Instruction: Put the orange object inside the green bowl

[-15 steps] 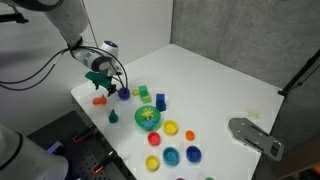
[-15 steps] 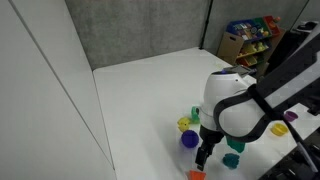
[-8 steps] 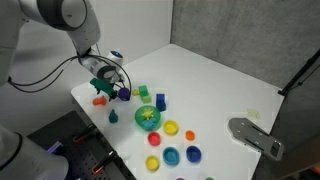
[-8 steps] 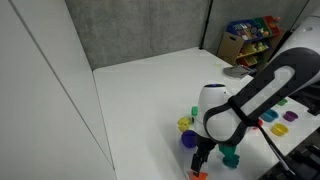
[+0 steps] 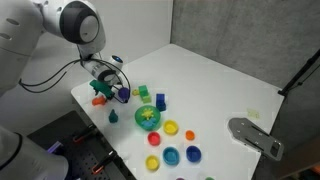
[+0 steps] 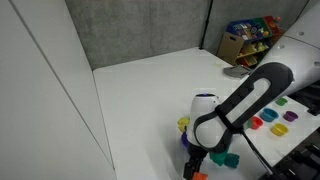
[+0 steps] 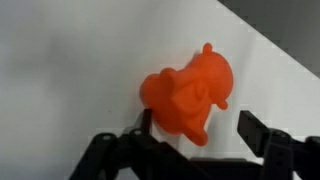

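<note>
The arm (image 5: 45, 22) is glossy white, built of rounded segments, with a dark grey round cap (image 5: 80, 20) on one joint. A thin black cable (image 5: 50, 75) trails behind the jaws. Above them sits a white domed wrist housing (image 6: 205, 105). The jaws are black, angular links.

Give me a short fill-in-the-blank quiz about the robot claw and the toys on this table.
The claw stands ___ around the orange object, not gripping it yet.
The green bowl holds something coloured ___.
The table under the toys is coloured ___.
Missing words: open; yellow; white.
</note>
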You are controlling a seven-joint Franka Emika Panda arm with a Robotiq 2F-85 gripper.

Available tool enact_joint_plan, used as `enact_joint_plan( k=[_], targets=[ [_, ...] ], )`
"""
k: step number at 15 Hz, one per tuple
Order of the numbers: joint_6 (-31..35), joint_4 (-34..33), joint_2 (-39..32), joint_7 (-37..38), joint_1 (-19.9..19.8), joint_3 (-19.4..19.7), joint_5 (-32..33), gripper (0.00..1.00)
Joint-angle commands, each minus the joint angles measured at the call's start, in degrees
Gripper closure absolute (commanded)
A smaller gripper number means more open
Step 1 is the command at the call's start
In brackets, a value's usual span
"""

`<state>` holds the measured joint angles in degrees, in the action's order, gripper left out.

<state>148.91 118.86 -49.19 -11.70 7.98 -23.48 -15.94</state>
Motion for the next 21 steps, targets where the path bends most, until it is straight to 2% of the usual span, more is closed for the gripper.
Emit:
enact_joint_plan(
  k=[1,7,10,15,16,18,21],
  targets=[
    [-1.3,-2.0,-1.3,-0.8,-1.3,-1.2,0.5,0.44],
    [-1.8,-2.2,0.8,-0.5,-1.8,-1.5,0.3,0.92],
    [-1.6,-2.0,2.2,-0.4,-2.1,-1.4,0.2,1.00],
    [-1.8,-1.4,5.1,-0.7,-3.5,-1.5,-0.3,0.96],
    [-2.2,-1.3,5.4,-1.1,-4.0,-1.8,-0.6,0.71],
    [-3.7,-1.3,5.5,-2.3,-5.4,-3.1,-1.5,0.68],
    [-7.4,-2.0,4.6,-5.2,-7.5,-5.2,-2.9,0.44]
  ],
)
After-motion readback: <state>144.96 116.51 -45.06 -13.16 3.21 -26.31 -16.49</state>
